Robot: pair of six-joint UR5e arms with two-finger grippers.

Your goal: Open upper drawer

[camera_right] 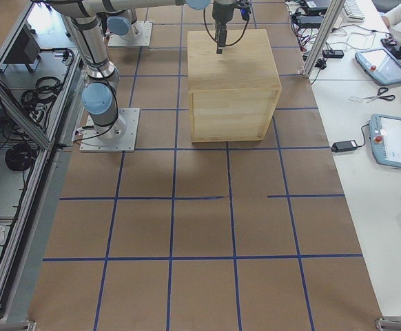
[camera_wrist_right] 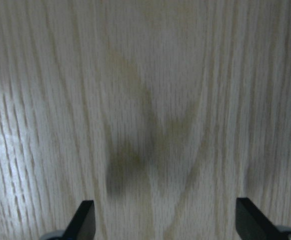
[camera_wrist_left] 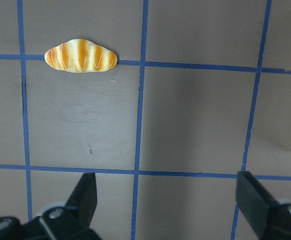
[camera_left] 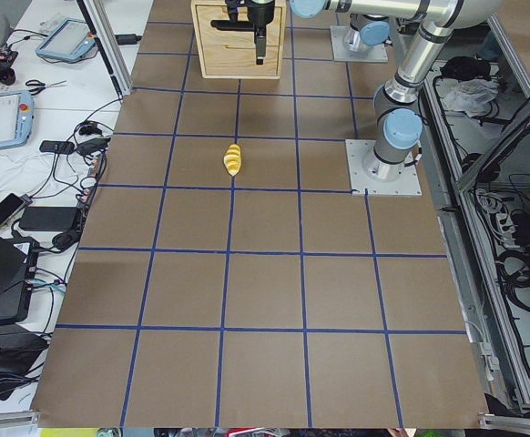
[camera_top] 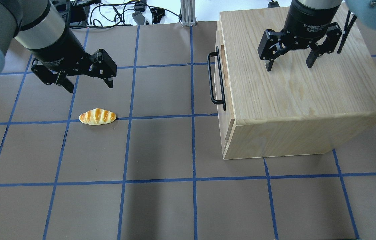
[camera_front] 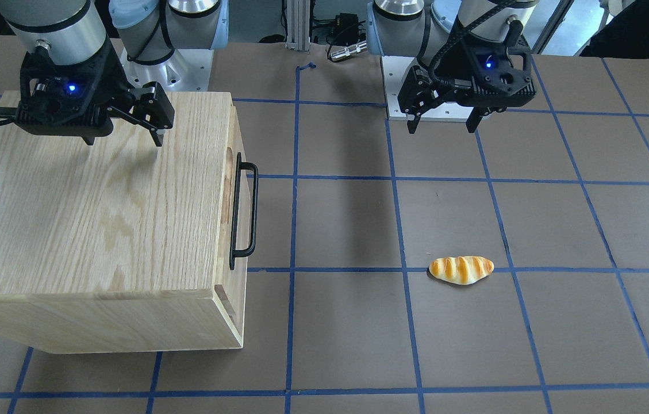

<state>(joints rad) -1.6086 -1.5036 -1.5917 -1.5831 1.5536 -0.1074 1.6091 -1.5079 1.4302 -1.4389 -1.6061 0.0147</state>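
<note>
Wood of the upper drawer (camera_front: 237,138), shut at the top of the cabinet (camera_top: 307,93) front, looks stiff and probably weighty, so its rigid black handle (camera_front: 244,215) seems the best hold; the right gripper (camera_top: 287,66) above the cabinet and the left gripper (camera_top: 89,85) both have jaws open, empty.

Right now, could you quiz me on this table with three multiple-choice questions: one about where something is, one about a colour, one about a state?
1. Where does the right gripper hang?
A) over bare table
B) over the top of the cabinet
C) inside a drawer

2. What colour is the handle of the upper drawer?
A) black
B) silver
C) red

3. The upper drawer is:
A) pulled fully out
B) shut
C) taken off

Answers:
1 B: the right wrist view shows only wood grain below its open fingers.
2 A: the bar is black against the pale wood.
3 B: its front lies flush with the cabinet.
</note>
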